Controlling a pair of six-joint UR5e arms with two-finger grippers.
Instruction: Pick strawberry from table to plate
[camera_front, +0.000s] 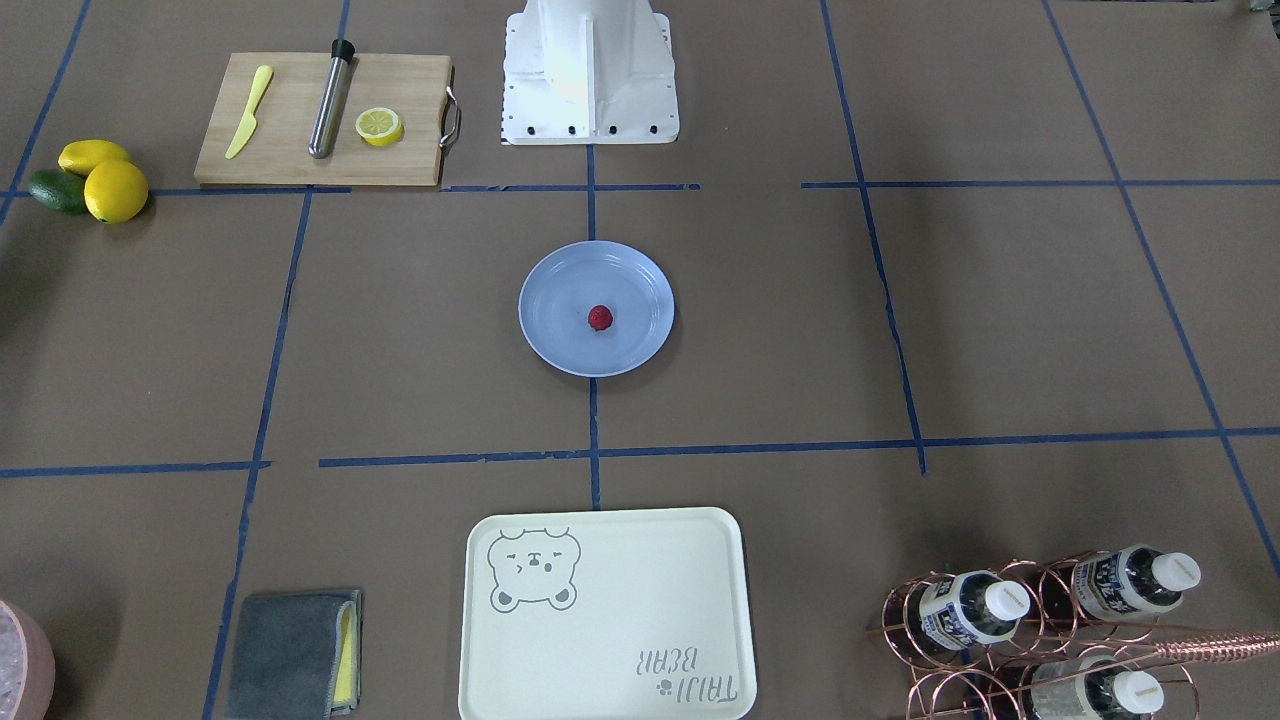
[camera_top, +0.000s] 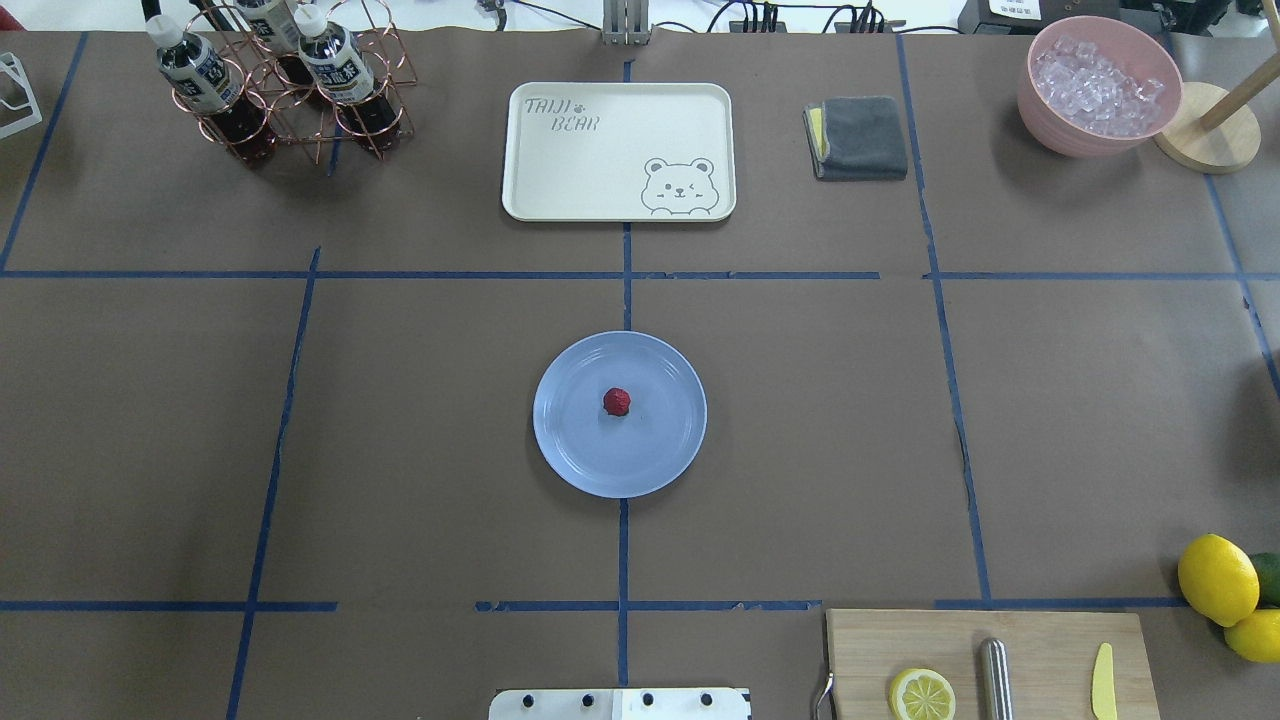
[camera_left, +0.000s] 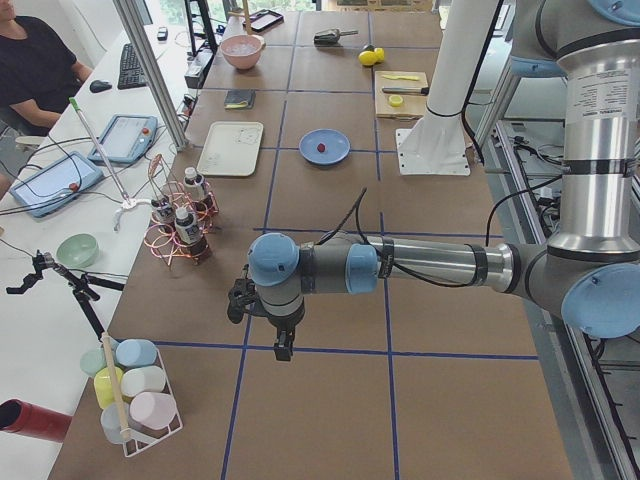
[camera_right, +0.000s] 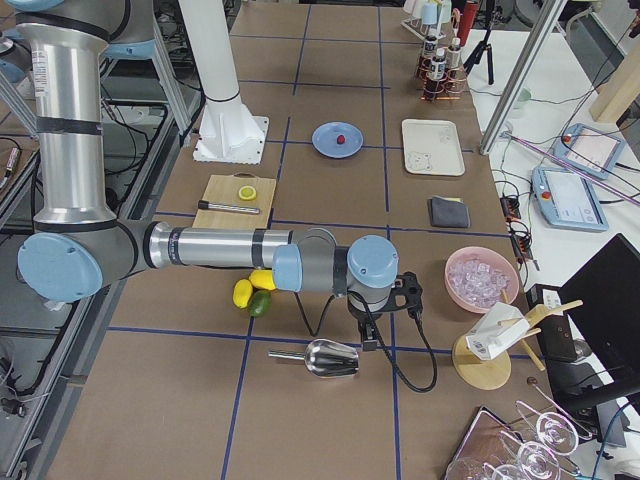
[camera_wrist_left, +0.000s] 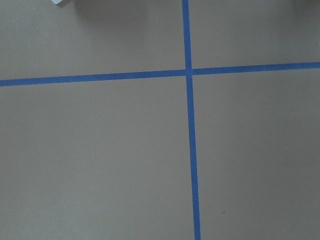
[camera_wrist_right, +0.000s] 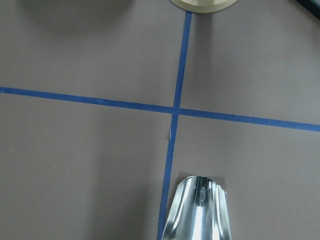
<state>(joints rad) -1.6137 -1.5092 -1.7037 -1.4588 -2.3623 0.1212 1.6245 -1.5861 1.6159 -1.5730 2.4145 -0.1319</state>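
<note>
The small dark-red strawberry (camera_front: 600, 318) (camera_top: 617, 402) lies near the middle of the pale blue plate (camera_front: 560, 340) (camera_top: 570, 450), which sits at the centre of the brown table (camera_top: 420, 420). Neither arm reaches into the front-facing or overhead views. My left gripper (camera_left: 285, 350) hangs over the table's left end, far from the plate (camera_left: 335, 155). At the opposite end, my right gripper (camera_right: 370, 340) hovers beside a metal scoop (camera_right: 330, 358). Both grippers show only in the side views, so I cannot tell whether they are open or shut. Their fingers do not appear in the wrist views.
A wooden cutting board (camera_top: 1040, 640) holds a lemon half, a metal rod and a yellow knife. Lemons and an avocado (camera_top: 1265, 562) lie beside it. Farther back are a cream bear tray (camera_top: 620, 150), a copper bottle rack (camera_top: 290, 90), a grey cloth (camera_top: 860, 138) and a pink ice bowl (camera_top: 1095, 85).
</note>
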